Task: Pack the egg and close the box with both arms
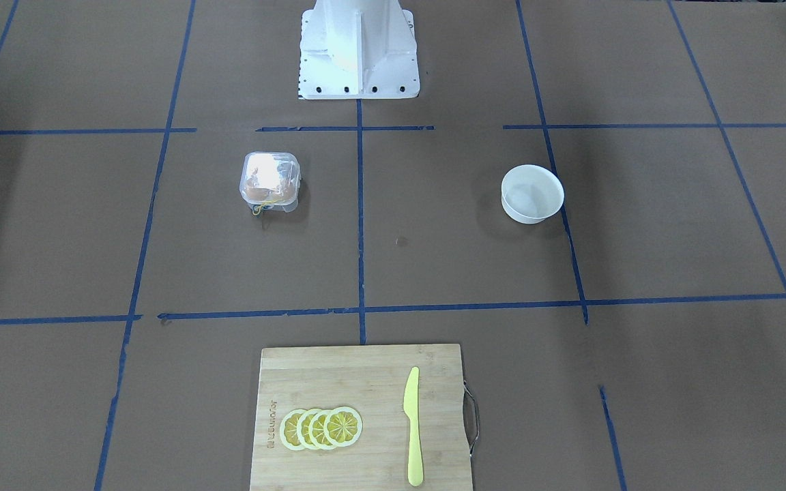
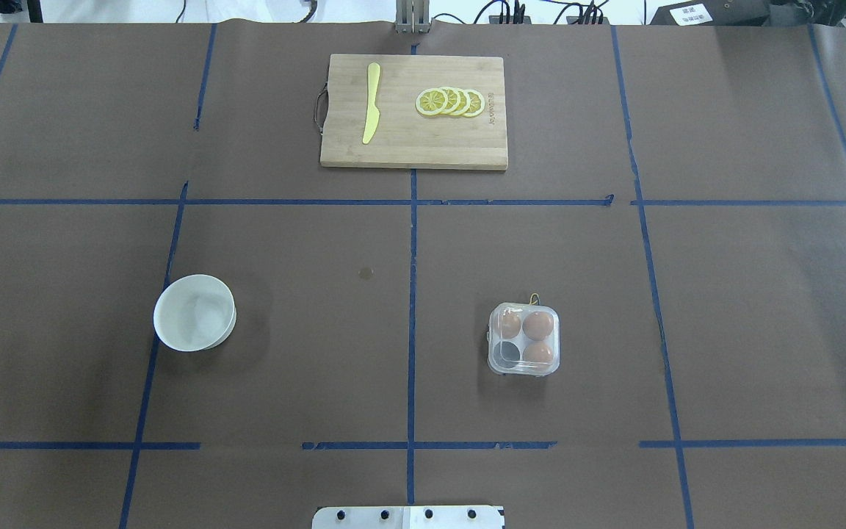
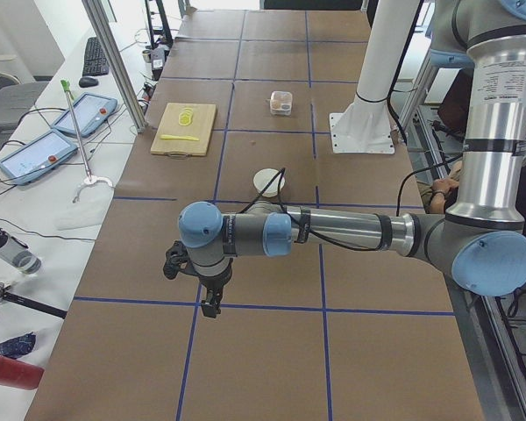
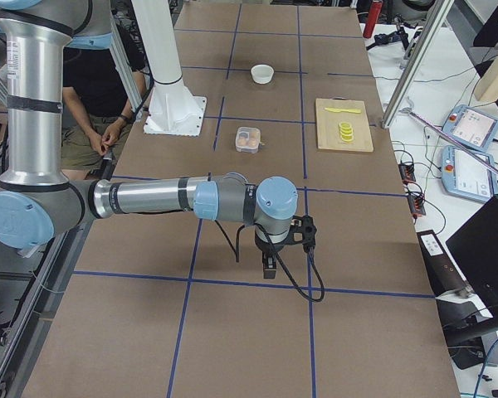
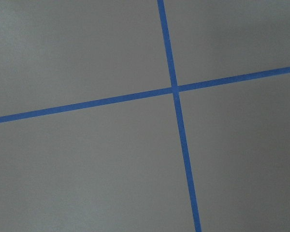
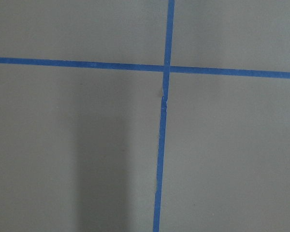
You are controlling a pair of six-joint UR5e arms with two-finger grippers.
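Left gripper [image 3: 212, 307]: hangs over the brown surface [image 2: 761, 330], well apart from the box [image 2: 509, 355] on its left side. Only the side view shows it, so we cannot tell how its jaws stand. Its wrist camera sees only a crossing of blue tape [image 5: 174, 89].
Bowl [image 2: 194, 312]: white and round, well to the left of the box.
Cutting board [image 2: 413, 147]: wooden, beyond the box and to its left, on the side away from the robot.
Knife [image 2: 370, 103]: yellow, lying on the board's left part.
Lemon slices [image 2: 451, 102]: four, overlapping, on the board and nearer the box's side than the knife.
Box: clear, four cells. We read the lid as down, but glare leaves us unsure.
Eggs [image 2: 538, 325]: three in the box. The near-left cell is empty.
String [image 2: 534, 298]: yellow, at the box's far edge.
Right gripper [image 4: 268, 269]: hangs over the surface, well to the right of the box. We cannot tell how its jaws stand.
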